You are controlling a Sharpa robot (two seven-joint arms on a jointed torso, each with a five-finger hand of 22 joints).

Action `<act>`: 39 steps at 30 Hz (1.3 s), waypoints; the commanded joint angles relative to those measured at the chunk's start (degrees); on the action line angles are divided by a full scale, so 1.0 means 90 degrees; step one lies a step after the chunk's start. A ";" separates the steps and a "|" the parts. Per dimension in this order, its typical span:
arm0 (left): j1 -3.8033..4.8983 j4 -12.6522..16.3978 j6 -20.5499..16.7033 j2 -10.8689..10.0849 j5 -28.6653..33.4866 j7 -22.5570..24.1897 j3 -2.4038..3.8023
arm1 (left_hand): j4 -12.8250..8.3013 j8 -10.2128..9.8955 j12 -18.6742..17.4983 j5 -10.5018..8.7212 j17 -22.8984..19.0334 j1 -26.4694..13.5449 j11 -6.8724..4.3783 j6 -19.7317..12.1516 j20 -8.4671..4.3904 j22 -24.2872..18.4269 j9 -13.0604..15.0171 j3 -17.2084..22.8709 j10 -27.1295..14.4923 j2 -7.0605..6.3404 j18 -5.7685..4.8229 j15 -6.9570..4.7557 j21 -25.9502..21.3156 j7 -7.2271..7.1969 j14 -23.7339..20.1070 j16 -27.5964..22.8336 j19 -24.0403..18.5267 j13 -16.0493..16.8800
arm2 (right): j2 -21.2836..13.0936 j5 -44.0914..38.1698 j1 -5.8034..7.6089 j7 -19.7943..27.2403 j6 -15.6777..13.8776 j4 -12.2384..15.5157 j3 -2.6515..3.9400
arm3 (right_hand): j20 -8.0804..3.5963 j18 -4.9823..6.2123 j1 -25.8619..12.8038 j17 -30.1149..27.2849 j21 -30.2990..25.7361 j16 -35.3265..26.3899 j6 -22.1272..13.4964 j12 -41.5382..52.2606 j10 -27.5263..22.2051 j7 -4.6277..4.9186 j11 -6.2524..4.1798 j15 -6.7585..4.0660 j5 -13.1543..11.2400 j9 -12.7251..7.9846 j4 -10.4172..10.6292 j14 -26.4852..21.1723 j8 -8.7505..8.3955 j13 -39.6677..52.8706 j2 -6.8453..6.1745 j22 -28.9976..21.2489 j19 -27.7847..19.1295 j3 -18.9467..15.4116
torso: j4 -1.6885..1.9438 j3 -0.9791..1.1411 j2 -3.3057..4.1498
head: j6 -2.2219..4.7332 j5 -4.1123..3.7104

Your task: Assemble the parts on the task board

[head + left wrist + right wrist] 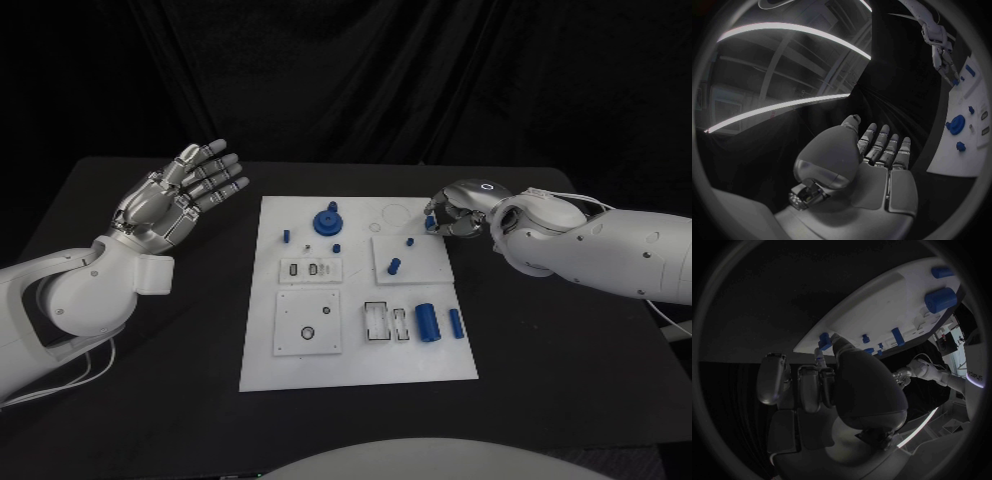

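The white task board [361, 365] lies in the middle of the black table. My right hand [459, 214] is at the board's far right corner, and its thumb and a finger pinch a small blue part [431, 218], also the small blue part [824, 341] in the right wrist view. My left hand [176, 197] is raised off the board's far left side, palm sideways, fingers spread and holding nothing; it is the left hand [879, 165] in the left wrist view. A round blue part [329, 221] stands near the board's far edge, a blue peg [394, 265] further right.
Two blue cylinders [428, 320] [456, 322] lie side by side on the board's near right. Small blue pieces [286, 236] [336, 246] sit near the round part. A square plate [309, 322] with a ring is at the near left. Bare black table [562, 370] surrounds the board.
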 commanded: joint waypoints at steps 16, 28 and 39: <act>-0.0032 -0.0012 0.0140 0.0013 0.0022 -0.0019 0.0008 | -0.0014 0.0026 0.0042 0.0034 0.0004 -0.0056 0.0016 0.0007 -0.0012 -0.0011 0.0006 0.0040 0.0031 0.0004 -0.0072 0.0019 0.0002 0.0564 0.0027 -0.0005 0.0020 0.0011 | 0.0082 -0.0001 -0.0053 -0.0034 -0.0047 -0.0089 0.0012 | 0.0024 0.0069 0.0217 0.1086 -0.0166 -0.0080 0.0531 -0.0042 0.0472 0.0026 0.0045 0.0040 0.0570 0.0211 -0.0145 0.0477 0.0288 0.1466 0.0046 0.0971 -0.0072 0.0019 | 0.0001 -0.0001 -0.0003 | -0.0026 0.0009; -0.0045 -0.0018 0.0148 0.0014 0.0022 -0.0043 0.0008 | -0.0023 0.0027 0.0046 0.0035 0.0002 -0.0066 0.0019 0.0009 -0.0013 -0.0015 0.0006 0.0053 0.0035 0.0001 -0.0074 0.0019 -0.0003 0.0570 0.0017 -0.0017 0.0015 0.0011 | 0.0096 -0.0001 -0.0058 -0.0021 -0.0106 -0.0111 0.0015 | 0.0026 0.0089 0.0327 0.0979 -0.0283 -0.0162 0.0727 -0.0082 0.0421 -0.0008 0.0053 0.0044 0.0724 0.0349 -0.0261 0.0442 0.0462 0.1413 0.0081 0.0949 -0.0114 0.0087 | -0.0004 0.0002 -0.0004 | -0.0042 0.0033; -0.0051 -0.0005 0.0134 -0.0016 0.0022 -0.0074 0.0008 | -0.0023 0.0027 0.0046 0.0035 0.0002 -0.0066 0.0019 0.0009 -0.0013 -0.0015 0.0006 0.0053 0.0035 0.0001 -0.0074 0.0019 -0.0003 0.0570 0.0017 -0.0017 0.0015 0.0011 | 0.0027 -0.0001 -0.0053 0.0094 -0.0575 -0.0007 0.0055 | 0.0055 0.0128 0.0410 0.0749 -0.0519 -0.0346 0.1002 -0.0169 0.0322 -0.0034 0.0089 0.0075 0.0330 0.0569 -0.0338 0.0369 0.0704 0.1299 0.0193 0.0893 -0.0195 0.0135 | -0.0002 0.0000 -0.0003 | -0.0048 0.0075</act>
